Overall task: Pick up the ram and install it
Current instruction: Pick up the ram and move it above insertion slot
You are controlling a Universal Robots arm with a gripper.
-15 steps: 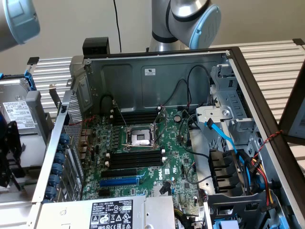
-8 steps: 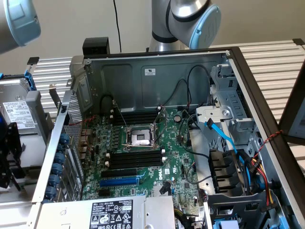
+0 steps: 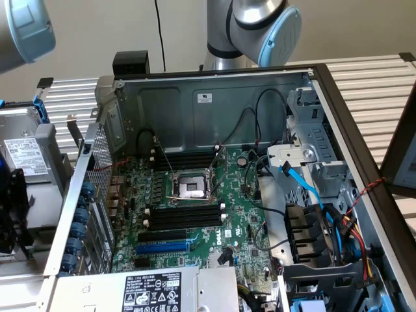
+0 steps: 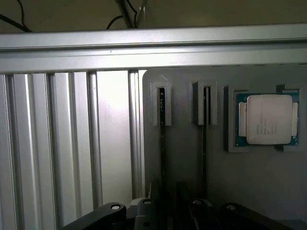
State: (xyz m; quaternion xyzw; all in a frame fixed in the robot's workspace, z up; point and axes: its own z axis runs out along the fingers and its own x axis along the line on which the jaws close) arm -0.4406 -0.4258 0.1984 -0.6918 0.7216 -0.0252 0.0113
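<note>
wrist view: the black fingers (image 4: 186,197) are seen reaching out over a grey holder plate (image 4: 182,158); whether they are spread or pressed together cannot be told. just ahead of them the ram (image 4: 162,112) is found, standing on edge in a slotted bracket of the plate and shown as a thin dark strip. a second stick (image 4: 204,112) is set parallel to it in the neighbouring bracket, the two kept apart by bare plate. beyond the second stick a processor chip (image 4: 268,120) with a silver lid is seated in a square recess of the same plate. the plate is bordered on one side by ribbed aluminium rails (image 4: 48,143) and crossed at its far edge by an aluminium beam (image 4: 153,45).

exterior view: an open computer case (image 3: 195,104) is laid on the slatted desk (image 3: 370,84). inside it the green motherboard (image 3: 240,214) is exposed, with the processor socket (image 3: 193,188) near its middle and long black memory slots (image 3: 185,214) just beside the socket. a blue slot (image 3: 162,247) lies nearer the camera. the grey and blue robot arm (image 3: 260,26) is seen behind the case.
</note>
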